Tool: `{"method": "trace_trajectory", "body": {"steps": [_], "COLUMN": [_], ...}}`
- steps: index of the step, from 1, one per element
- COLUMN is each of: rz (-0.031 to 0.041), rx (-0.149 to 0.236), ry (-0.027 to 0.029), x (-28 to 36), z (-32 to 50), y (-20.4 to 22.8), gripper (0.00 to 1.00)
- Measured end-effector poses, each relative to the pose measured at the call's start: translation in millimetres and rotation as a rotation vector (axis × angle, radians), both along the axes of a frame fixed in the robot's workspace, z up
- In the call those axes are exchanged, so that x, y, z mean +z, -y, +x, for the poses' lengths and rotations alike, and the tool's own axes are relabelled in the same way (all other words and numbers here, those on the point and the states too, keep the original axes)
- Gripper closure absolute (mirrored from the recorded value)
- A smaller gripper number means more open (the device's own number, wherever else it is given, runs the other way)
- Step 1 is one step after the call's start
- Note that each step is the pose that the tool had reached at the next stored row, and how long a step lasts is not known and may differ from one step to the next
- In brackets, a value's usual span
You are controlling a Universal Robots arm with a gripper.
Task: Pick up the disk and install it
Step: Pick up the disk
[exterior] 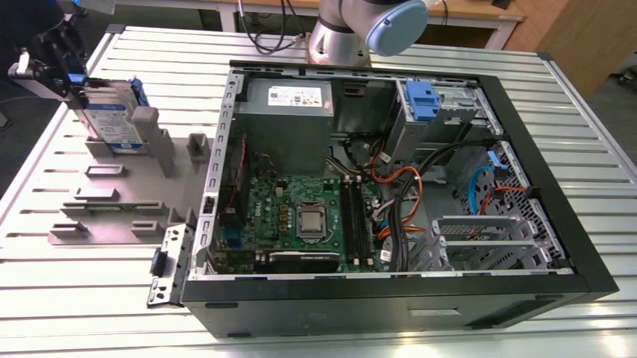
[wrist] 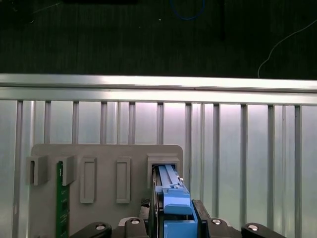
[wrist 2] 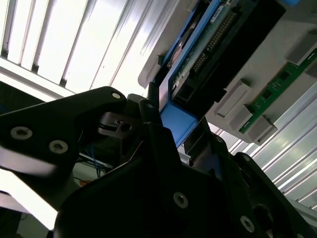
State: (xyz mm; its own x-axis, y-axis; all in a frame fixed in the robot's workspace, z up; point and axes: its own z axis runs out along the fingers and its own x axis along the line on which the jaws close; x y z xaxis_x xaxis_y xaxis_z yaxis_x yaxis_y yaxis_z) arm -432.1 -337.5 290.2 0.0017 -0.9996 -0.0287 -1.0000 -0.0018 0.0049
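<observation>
**Gripper on the disk at the bench's far corner**

The disk [exterior: 107, 119] stands on edge in a slot of the grey holder [exterior: 110, 201], near the bench's far corner on the exterior view's left. The gripper [exterior: 60, 71] sits at its upper end – in the first wrist view the fingers [wrist: 200, 218] are clamped on the disk's blue rail. The slatted metal bench [exterior: 119, 298] also carries an open computer case [exterior: 587, 246], right beside the holder. Dark floor [wrist: 99, 34] lies beyond the bench edge – a wooden desk [exterior: 468, 11] stands behind.
</observation>
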Motion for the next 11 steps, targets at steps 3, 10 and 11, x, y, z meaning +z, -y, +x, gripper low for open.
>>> {"method": "trace_trajectory", "body": {"steps": [3,10,11], "rz": [-0.0053,-0.0066,-0.0066], "rx": [0.000,0.000,0.000], "ry": [0.0000,0.0001,0.0001], "x": [0.0,-0.2,-0.2], "z": [0.0,0.0,0.0], "y": [0.4,1.4,1.5], "gripper": [0.55,0.55,0.55]}}
